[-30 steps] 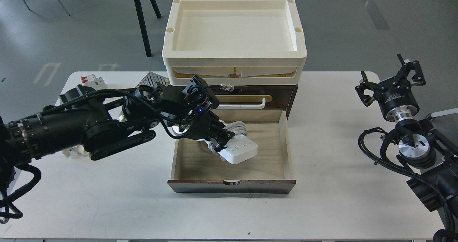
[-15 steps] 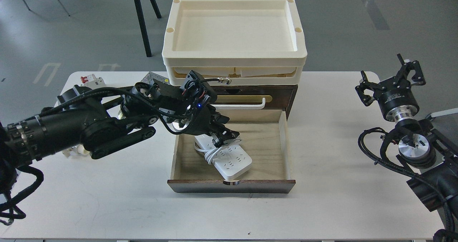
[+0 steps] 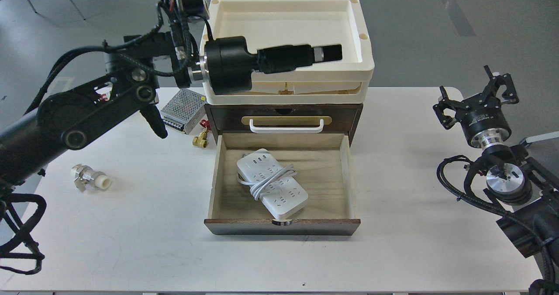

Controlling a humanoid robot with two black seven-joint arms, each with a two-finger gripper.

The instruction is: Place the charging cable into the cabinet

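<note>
**op:** Jaws first: on my left gripper (image 3: 334, 53) they're seen end-on, dark against the cream trays (image 3: 367, 63), so I can't tell whether they're parted or closed. They hold nothing that I can see. On the right gripper (image 3: 498, 83) the fingers look spread and empty, parked near the right edge of the counter (image 3: 393, 251).

**reply:** and the power strip?

**op:** The power strip (image 3: 271, 182) lies flat in the open drawer (image 3: 349, 177) of the cabinet (image 3: 353, 116), cord looped round its middle. Its long axis runs diagonally, from the drawer's back left toward the front lip.

**reply:** so what's left?

**op:** My guess is just pushing the drawer shut. It sticks out toward the counter's front edge, and the drawer front sits well below and in front of my left jaws. The right arm is off to the side, well apart too. Neither is close, honestly. One worry: the strip's front corner is near the drawer front, though it looks inside the walls.
</note>
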